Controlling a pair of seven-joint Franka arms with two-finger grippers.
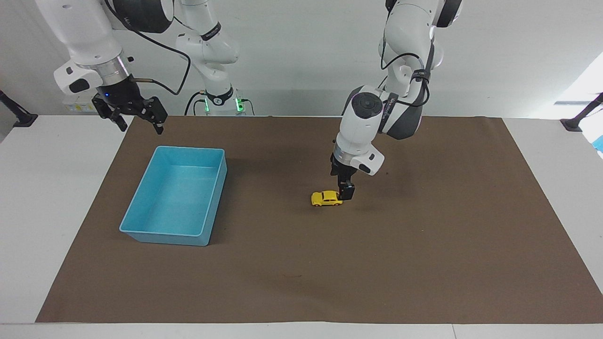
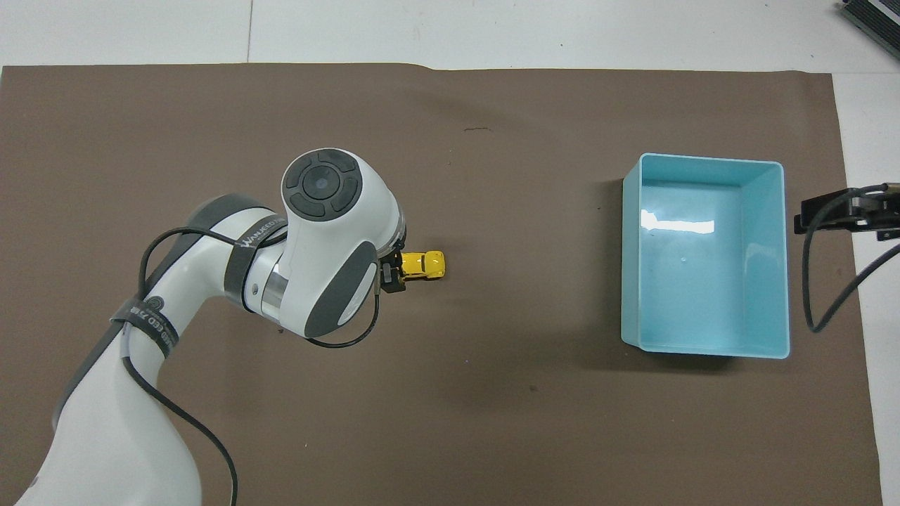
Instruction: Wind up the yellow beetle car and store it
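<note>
- A dark band around the left arm's forearm (image 2: 256,235) carries white lettering in the overhead view; it seems to begin "WANUKED", but the full word cannot be read with certainty.
- A second dark band lower on the same arm (image 2: 144,320) bears a round emblem and more white letters, too small to make out.
- A dark band on that arm in the facing view (image 1: 393,101) also shows white print, unreadable there.
- No other text, number or sign can be read.
</note>
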